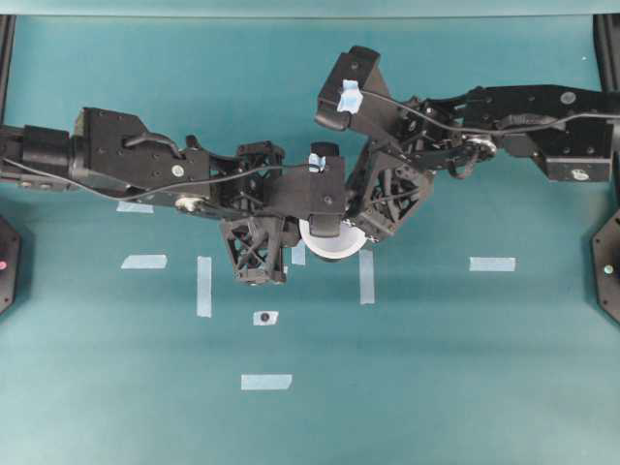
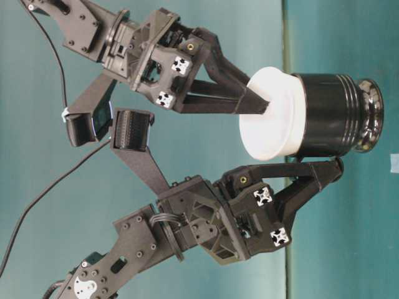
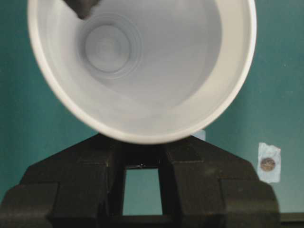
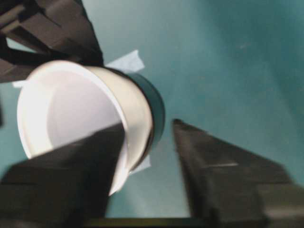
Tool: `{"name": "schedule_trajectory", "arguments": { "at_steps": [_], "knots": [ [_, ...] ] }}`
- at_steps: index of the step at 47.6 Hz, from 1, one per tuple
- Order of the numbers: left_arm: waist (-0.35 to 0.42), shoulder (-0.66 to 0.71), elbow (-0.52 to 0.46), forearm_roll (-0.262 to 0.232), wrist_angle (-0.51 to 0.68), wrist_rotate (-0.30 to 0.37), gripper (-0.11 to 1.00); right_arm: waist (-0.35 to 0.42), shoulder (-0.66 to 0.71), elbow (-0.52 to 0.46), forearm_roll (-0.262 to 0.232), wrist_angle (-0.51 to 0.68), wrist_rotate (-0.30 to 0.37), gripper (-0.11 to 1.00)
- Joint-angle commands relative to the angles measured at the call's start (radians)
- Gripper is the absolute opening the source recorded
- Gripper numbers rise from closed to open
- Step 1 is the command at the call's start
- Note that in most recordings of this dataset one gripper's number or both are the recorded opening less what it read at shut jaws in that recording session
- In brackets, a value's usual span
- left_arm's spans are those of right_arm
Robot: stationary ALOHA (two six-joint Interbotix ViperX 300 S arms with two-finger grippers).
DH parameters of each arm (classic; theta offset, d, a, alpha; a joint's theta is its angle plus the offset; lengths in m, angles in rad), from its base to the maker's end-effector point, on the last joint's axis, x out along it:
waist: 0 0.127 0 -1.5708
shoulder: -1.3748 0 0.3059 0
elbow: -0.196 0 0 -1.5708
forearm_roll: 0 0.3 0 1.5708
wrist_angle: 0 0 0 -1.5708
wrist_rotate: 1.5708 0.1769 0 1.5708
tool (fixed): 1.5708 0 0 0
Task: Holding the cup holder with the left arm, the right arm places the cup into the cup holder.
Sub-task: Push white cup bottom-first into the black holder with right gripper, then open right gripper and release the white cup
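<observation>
Right gripper: jaws parted. In the right wrist view one finger lies over the cup's rim at 6 o'clock, partly inside the mouth; the other finger stands apart from the cup wall, at 4 o'clock of it, with bare table between. No clamp on the cup is visible.

Left gripper: closed on the cup holder. In the table-level view, which is turned sideways, one finger presses along the holder's black wall; the opposite finger is hidden behind the holder.

Cup: seated in the cup holder, white rim and upper wall standing proud of the black body. In the overhead view it sits between the two grippers, at 3 o'clock of the left gripper's lattice and 8 o'clock of the right gripper's.

Cup holder: glossy black, upright, held up off the table by the left gripper. From overhead it is almost fully hidden beneath the cup.

Cup interior: the left wrist view looks straight down into it; a dark fingertip of the right gripper intrudes at 11 o'clock of the rim.

Left arm: reaches in from 9 o'clock.

Right arm: reaches in from 2 o'clock.

Table: teal, with pale tape strips around the work spot.
</observation>
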State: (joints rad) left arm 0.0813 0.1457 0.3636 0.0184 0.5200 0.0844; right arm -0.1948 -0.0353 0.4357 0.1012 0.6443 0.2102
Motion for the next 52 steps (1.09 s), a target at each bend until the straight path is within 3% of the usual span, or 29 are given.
{"name": "schedule_trajectory", "arguments": {
  "at_steps": [1, 23, 41, 52],
  "knots": [
    [-0.002, -0.017, -0.025, 0.002, -0.003, 0.000, 0.21, 0.000, -0.023, -0.026, -0.002, -0.002, 0.008, 0.63],
    [-0.002, -0.017, -0.026, 0.000, -0.005, 0.000, 0.21, -0.012, -0.023, -0.026, -0.002, -0.003, 0.009, 0.66],
    [-0.002, -0.017, -0.026, 0.002, -0.003, 0.000, 0.21, -0.015, -0.029, -0.026, -0.002, -0.003, 0.005, 0.91],
    [-0.002, -0.017, -0.025, 0.002, -0.003, 0.002, 0.21, -0.017, -0.046, -0.021, -0.006, -0.003, 0.003, 0.92]
  ]
}}
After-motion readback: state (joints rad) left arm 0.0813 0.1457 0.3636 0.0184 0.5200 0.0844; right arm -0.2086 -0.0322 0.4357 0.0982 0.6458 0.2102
